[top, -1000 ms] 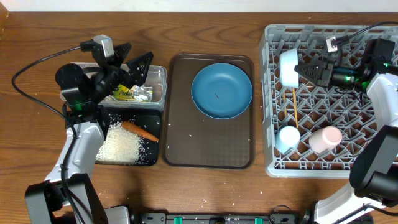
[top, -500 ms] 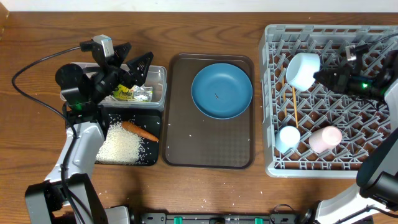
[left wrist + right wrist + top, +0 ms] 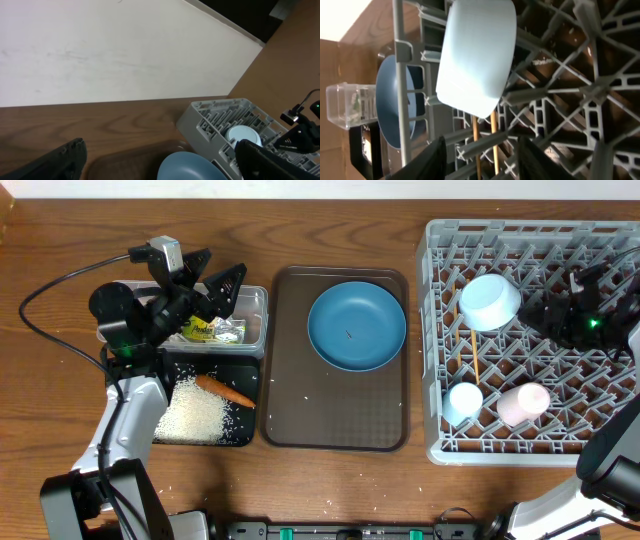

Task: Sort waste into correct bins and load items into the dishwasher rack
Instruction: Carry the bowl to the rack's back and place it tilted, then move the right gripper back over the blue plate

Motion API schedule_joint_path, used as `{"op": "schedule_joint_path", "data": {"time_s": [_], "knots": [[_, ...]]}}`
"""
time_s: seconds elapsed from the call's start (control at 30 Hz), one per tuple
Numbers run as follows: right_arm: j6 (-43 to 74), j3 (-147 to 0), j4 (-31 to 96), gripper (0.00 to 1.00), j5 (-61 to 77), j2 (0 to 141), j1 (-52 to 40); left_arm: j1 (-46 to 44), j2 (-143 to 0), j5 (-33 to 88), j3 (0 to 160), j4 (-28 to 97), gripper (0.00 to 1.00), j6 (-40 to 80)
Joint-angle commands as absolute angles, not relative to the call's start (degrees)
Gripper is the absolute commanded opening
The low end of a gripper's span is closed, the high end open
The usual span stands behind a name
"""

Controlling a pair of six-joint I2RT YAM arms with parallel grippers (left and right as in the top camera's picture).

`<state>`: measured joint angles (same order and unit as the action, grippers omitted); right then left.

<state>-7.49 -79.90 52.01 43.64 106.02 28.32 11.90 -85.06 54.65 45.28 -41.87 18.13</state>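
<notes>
Showing wooden table (image 3: 340,480), grey rack (image 3: 530,227), pale wall (image 3: 100,50)

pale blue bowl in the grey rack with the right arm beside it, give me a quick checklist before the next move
1. Placement: the small pale blue bowl lies inside the grey plastic dishwasher rack, tipped among the pegs: ok.
2. Clearance: the right gripper is open and apart from the bowl, nothing between its jaws: ok.
3. Stability: whether the bowl is seated firmly: cannot tell.
4. Loading: the large round blue bowl lies on the brown serving tray, not in the rack: not ok.
5. Other arm: the left gripper is open and empty over the clear plastic tub: ok.
</notes>
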Motion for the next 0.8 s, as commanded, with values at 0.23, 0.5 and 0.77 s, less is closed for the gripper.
{"op": "schedule_joint_path", "data": {"time_s": [0.23, 0.5, 0.77], "knots": [[-2.13, -88.71, 60.20, 0.50, 25.04, 103.50, 28.58, 11.94, -84.12, 54.33, 45.23, -42.33, 0.96, 17.41], [-2.15, -90.76, 61.78, 0.51, 17.96, 95.42, 24.12, 11.94, -84.12, 54.33, 45.23, -42.33, 0.96, 17.41], [-3.07, -90.76, 61.76, 0.48, 17.74, 90.11, 12.62, 11.94, -84.12, 54.33, 45.23, -42.33, 0.96, 17.41]]}}
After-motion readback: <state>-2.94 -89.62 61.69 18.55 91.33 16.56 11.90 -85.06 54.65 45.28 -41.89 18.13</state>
